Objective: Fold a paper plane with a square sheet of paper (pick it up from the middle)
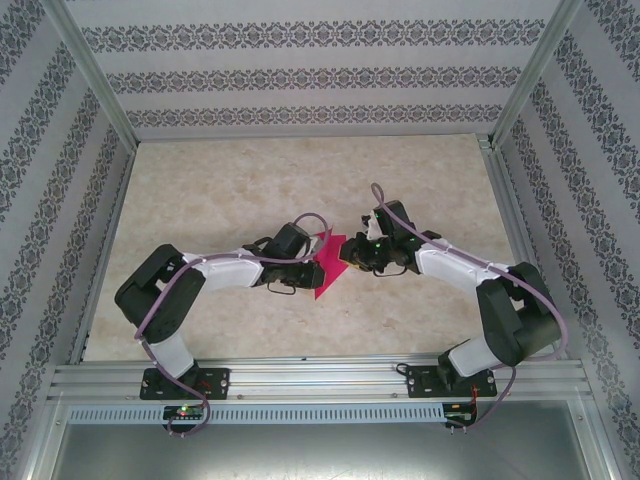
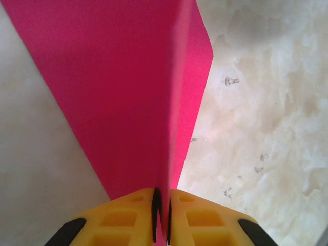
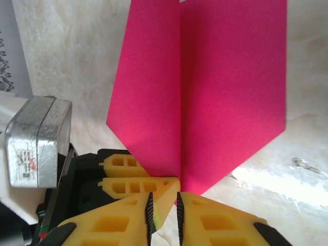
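Between left tool (image 2: 162, 205), pinching it, and right tool (image 3: 164, 202), grip unclear: square sheet of paper (image 1: 328, 262).

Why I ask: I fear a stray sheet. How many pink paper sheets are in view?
1. The paper is over the middle of the table, creased down its middle, pinched by the left gripper. Another could lie hidden beneath it.

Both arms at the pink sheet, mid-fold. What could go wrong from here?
1. The left gripper pinches the square sheet of paper only at its crease; a sideways pull may tear it or slip it out.
2. The right gripper sits at the sheet's pointed tip, jaws nearly together; grip unclear, so it may miss or crumple the tip.
3. Both grippers work very close together; fingers could bump.
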